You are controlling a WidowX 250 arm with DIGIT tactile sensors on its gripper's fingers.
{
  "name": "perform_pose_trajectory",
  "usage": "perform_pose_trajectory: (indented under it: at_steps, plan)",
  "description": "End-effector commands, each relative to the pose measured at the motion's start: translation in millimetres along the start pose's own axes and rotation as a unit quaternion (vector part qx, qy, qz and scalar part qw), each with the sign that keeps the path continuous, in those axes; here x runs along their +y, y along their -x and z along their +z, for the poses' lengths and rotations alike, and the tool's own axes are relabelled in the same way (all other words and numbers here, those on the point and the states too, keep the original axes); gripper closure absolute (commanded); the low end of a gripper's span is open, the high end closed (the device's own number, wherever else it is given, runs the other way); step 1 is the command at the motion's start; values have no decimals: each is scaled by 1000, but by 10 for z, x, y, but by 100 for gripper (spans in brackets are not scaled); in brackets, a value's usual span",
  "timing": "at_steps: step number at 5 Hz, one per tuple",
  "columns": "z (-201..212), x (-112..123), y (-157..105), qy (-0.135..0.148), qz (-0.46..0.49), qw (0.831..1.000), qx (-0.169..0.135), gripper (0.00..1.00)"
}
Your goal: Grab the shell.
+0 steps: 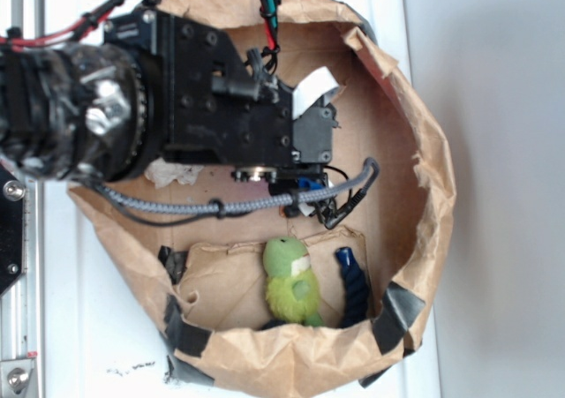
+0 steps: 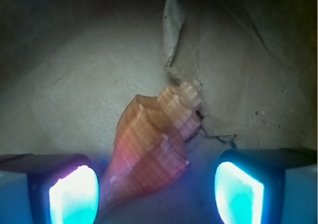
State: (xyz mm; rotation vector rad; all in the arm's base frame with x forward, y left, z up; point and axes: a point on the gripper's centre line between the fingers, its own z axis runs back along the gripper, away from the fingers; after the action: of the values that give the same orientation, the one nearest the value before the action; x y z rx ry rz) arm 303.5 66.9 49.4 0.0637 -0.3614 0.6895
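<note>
Shell: orange-tan, ribbed, glossy; lying on brown paper between the pads of the claw, untouched. Claw spread wide. Likely rigid, light, slick, chip-prone; pinch across the broad ribbed body. Green plush well apart.

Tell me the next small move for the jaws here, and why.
Probably lower a little further, then close. In the wrist view the shell lies between the two open, lit fingers, its narrow end nearest the camera and its ribbed end beside a torn, creased bit of the paper floor. Neither finger appears to touch it yet. The exterior view hides the shell under the arm, so height is uncertain.
</note>
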Motion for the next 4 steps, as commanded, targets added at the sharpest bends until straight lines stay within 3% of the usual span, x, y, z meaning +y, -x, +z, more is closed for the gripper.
perform_pose_trajectory:
  at_steps: [1, 4]
  plan:
    - [172, -20, -108, 0, 76, 997, -12, 0]
    - [188, -36, -117, -45, 115, 992, -13, 0]
